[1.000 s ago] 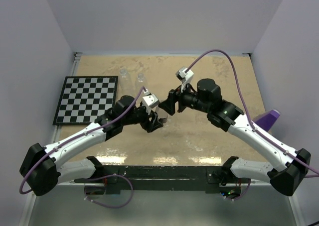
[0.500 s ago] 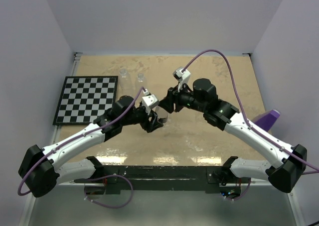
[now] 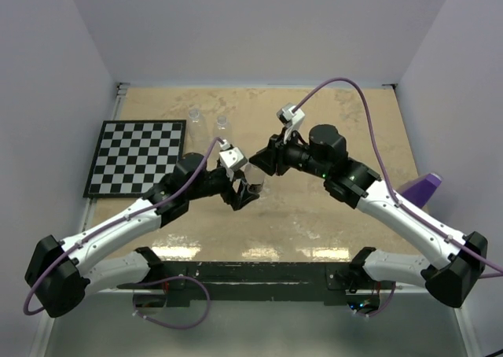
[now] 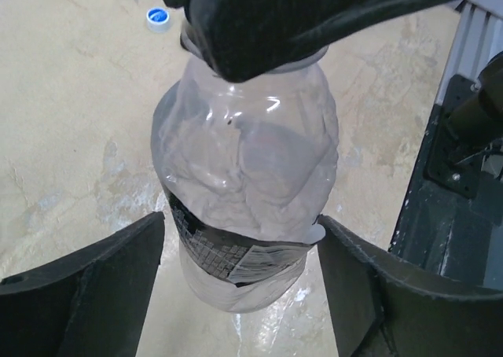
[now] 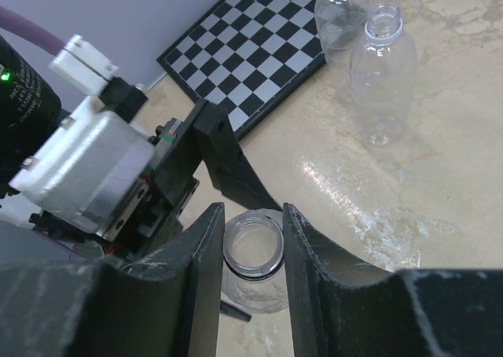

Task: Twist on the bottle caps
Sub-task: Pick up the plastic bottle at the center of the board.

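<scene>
As arms (image 3: 126,219) angle inward—bottle (image 4: 244,192) apparently clamped.

The bottle (image 4: 244,176) is clear glossy plastic, crinkled and dented. The fingers (image 4: 86,294) beside it look like matt black plastic, faintly grainy. The worktop (image 4: 63,97) is mottled beige, smooth, with a wet-looking sheen. The chequered board (image 5: 251,50) looks matt.

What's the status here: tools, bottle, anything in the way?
Left tool opening around bottle. Right tool straddling its open neck, grip unclear, no cap held. Blue cap lying on table. No obstruction seen.
</scene>
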{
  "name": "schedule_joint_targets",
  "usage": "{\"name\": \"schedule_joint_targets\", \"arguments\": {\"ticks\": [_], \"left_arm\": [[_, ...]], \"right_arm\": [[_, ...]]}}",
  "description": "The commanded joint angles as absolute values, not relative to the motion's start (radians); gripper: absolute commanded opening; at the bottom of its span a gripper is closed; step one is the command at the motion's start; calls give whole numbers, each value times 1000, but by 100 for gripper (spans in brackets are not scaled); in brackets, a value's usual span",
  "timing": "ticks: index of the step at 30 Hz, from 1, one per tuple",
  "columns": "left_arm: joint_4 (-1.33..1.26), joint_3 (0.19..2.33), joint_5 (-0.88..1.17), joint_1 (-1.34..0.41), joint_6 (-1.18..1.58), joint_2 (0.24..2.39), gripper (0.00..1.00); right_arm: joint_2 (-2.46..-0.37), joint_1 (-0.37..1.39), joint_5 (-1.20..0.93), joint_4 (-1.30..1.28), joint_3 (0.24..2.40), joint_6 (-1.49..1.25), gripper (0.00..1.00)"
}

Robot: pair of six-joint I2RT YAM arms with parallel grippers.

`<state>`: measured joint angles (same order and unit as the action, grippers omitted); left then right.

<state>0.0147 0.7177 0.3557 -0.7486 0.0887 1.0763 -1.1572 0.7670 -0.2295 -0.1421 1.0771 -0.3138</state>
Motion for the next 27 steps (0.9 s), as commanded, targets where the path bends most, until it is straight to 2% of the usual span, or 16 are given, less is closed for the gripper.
{"name": "schedule_joint_targets", "arguments": {"ticks": [1, 3, 5, 13, 22, 27], "left_arm": [[-210, 660, 371, -758, 104, 997, 88], [-280, 618, 374, -758, 113, 974, 96], [-359, 578, 380, -758, 124, 956, 100], [-532, 514, 407, -758, 146, 966, 99], [-581, 503, 407, -758, 156, 996, 88], [-586, 497, 400, -758, 158, 993, 69]], "right_arm": [[-1101, 773, -241, -66, 1055, -379, 0], [-1088, 772, -241, -54, 1049, -394, 0], [-1077, 773, -250, -37, 1043, -408, 0], [-1052, 773, -271, -6, 1023, -445, 0], [-1039, 772, -288, 47, 1000, -471, 0], [-1042, 772, -293, 49, 997, -469, 0]]}}
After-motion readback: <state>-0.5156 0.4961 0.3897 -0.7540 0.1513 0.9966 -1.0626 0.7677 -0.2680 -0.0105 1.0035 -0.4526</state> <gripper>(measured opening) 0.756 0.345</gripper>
